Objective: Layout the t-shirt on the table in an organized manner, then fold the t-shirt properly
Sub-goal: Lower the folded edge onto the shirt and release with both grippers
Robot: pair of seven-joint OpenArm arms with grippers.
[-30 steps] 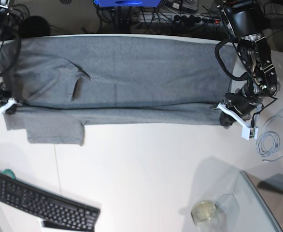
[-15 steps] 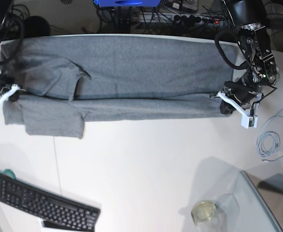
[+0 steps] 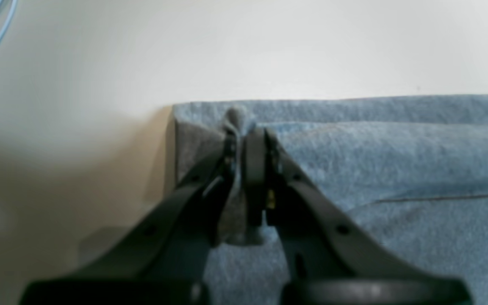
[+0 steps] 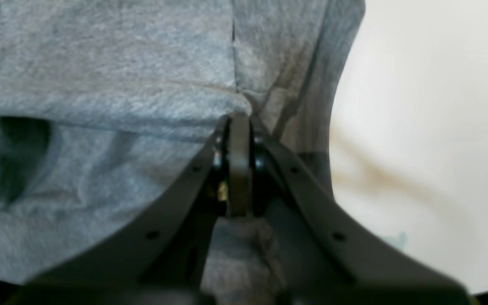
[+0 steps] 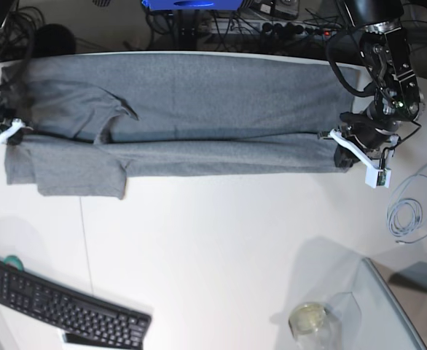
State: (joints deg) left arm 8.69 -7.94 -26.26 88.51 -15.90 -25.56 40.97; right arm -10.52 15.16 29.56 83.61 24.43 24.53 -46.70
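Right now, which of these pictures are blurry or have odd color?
Left wrist view: soft focus, claw blurred, t-shirt tinted bluish. Right wrist view: claw and cloth soft, table washed out. Base view: sharp, evenly lit.

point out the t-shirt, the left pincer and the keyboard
t-shirt (image 5: 199, 95), base view, middle of the upper grey layer
left pincer (image 3: 244, 135), left wrist view, between the tips pinching the fabric corner
keyboard (image 5: 60, 302), base view, middle of the key rows

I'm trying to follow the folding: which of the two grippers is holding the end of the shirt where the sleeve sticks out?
The right gripper, at the base view's left edge: the t-shirt has its sleeve flap there. The left gripper grips the plain straight end.
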